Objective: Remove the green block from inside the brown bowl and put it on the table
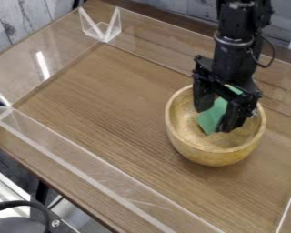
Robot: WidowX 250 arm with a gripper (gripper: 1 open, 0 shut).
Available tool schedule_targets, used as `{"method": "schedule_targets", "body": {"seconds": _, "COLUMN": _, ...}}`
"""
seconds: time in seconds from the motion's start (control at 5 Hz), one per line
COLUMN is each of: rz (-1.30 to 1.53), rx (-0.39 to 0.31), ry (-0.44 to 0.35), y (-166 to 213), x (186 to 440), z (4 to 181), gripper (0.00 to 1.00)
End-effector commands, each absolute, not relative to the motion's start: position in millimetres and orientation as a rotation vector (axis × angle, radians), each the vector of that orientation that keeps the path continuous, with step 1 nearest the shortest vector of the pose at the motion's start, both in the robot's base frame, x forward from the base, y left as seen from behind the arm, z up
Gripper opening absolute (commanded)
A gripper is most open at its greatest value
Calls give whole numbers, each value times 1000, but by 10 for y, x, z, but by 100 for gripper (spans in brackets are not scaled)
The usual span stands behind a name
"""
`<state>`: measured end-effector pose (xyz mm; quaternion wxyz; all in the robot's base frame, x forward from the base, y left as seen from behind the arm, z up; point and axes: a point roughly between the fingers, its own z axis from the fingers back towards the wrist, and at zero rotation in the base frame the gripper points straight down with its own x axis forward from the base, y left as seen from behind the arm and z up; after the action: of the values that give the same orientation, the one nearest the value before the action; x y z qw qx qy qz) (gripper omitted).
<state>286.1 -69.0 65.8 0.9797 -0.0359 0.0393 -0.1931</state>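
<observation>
A light-brown wooden bowl (209, 144) sits on the right side of the wood-grain table (99, 109). Inside it a bright green block (214, 116) leans tilted against the far wall. My black gripper (225, 107) points straight down into the bowl, jaws open. One finger stands on each side of the block, partly hiding it. Whether the fingers touch the block cannot be told.
Low clear acrylic walls (63, 150) edge the table. A small clear bracket (102, 24) stands at the back left corner. Open tabletop stretches left and in front of the bowl.
</observation>
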Motion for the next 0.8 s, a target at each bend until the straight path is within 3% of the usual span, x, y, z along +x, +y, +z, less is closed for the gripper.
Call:
{"method": "schedule_targets", "body": {"seconds": 0.0, "rz": -393, "rx": -55, "ry": 27, "y": -708, "x": 2981, "z": 797, "gripper": 100}}
{"method": "schedule_targets", "body": {"seconds": 0.6, "rz": -394, "rx": -65, "ry": 59, "y": -743, "x": 2924, "z": 702, "gripper": 100}}
